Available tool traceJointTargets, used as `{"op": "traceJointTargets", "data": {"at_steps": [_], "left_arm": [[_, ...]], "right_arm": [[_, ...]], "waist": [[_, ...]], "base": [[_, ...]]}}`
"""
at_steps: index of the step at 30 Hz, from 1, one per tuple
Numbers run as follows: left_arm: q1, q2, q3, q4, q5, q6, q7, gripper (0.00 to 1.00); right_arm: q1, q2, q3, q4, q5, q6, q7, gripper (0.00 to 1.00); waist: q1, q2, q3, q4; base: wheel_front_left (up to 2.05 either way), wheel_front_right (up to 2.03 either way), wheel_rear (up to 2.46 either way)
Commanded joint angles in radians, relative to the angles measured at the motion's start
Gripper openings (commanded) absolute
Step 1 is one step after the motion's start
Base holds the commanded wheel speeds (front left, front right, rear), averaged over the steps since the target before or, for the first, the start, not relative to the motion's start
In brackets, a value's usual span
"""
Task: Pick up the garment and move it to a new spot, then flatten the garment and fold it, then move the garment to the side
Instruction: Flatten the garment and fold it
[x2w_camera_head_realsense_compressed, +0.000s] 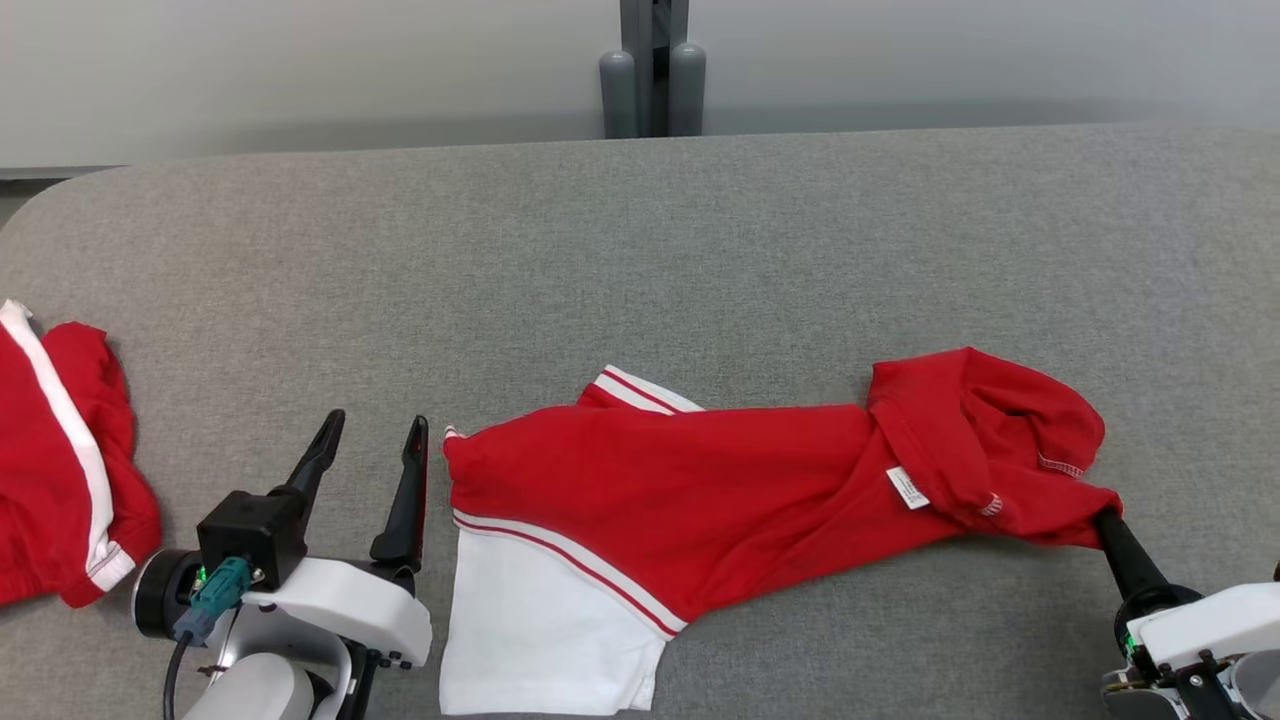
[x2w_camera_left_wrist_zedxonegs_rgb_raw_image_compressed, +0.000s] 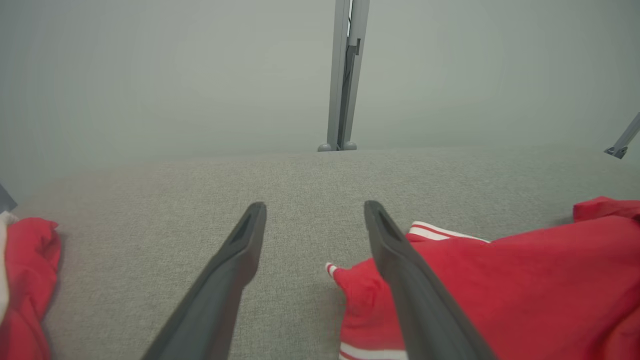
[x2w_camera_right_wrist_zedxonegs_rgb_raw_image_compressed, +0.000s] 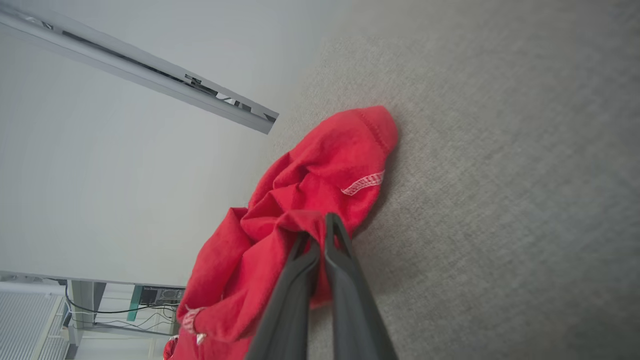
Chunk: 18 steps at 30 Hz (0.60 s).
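One red knit garment with white panels and white-striped trim (x2w_camera_head_realsense_compressed: 700, 480) lies on the near half of the grey fabric-covered table (x2w_camera_head_realsense_compressed: 640, 250), drawn out from the centre toward my right. Its white panel lies flat at the near left end. A striped cuff shows at the far edge. A small white label (x2w_camera_head_realsense_compressed: 907, 488) faces up past the middle. The right end is bunched into rumpled folds.

My right gripper (x2w_camera_right_wrist_zedxonegs_rgb_raw_image_compressed: 318, 231) is closed tight on a fold at that bunched end, with red cloth pinched between the tips, low against the table.

My left gripper (x2w_camera_head_realsense_compressed: 378, 420) stands spread wide and holds nothing. Its fingers point away from me, just beside the garment's left edge. Its right finger is near the red corner; whether it touches, I cannot tell.

A second red garment with a white stripe (x2w_camera_head_realsense_compressed: 60, 470) lies crumpled at the table's left edge, well apart from the first. A grey upright post (x2w_camera_head_realsense_compressed: 652, 80) stands behind the far edge, before a pale wall.
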<state>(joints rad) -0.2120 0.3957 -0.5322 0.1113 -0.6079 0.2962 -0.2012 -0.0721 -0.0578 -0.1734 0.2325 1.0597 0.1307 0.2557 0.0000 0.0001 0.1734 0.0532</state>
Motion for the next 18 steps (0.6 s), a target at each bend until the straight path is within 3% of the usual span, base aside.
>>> {"op": "traceJointTargets", "data": {"at_steps": [1, 8, 13, 18], "left_arm": [[0.008, 0.011, 0.007, -0.003, -0.004, 0.008, 0.002, 1.0], [0.02, 0.028, 0.017, -0.026, -0.005, 0.023, 0.006, 1.0], [0.03, 0.045, 0.031, -0.045, -0.006, 0.036, -0.002, 1.0], [0.042, 0.058, 0.04, -0.061, -0.003, 0.047, -0.006, 1.0]], "right_arm": [[0.001, -0.002, 0.0, 0.015, 0.01, 0.0, -0.023, 1.0], [0.013, -0.026, -0.047, 0.03, -0.076, 0.0, -0.181, 1.0], [0.006, -0.064, -0.076, -0.034, -0.295, 0.0, -0.322, 1.0], [-0.002, -0.051, -0.048, -0.176, -0.525, 0.0, -0.361, 1.0]], "waist": [[0.0, -0.0001, -0.001, -0.009], [0.0, -0.0001, -0.018, -0.032], [0.0, -0.0001, -0.032, -0.046], [0.0, -0.0001, -0.053, -0.052]], "base": [[0.0, 0.0, 0.0], [0.0, 0.0, 0.0], [0.0, 0.0, 0.0], [0.0, 0.0, 0.0]]}}
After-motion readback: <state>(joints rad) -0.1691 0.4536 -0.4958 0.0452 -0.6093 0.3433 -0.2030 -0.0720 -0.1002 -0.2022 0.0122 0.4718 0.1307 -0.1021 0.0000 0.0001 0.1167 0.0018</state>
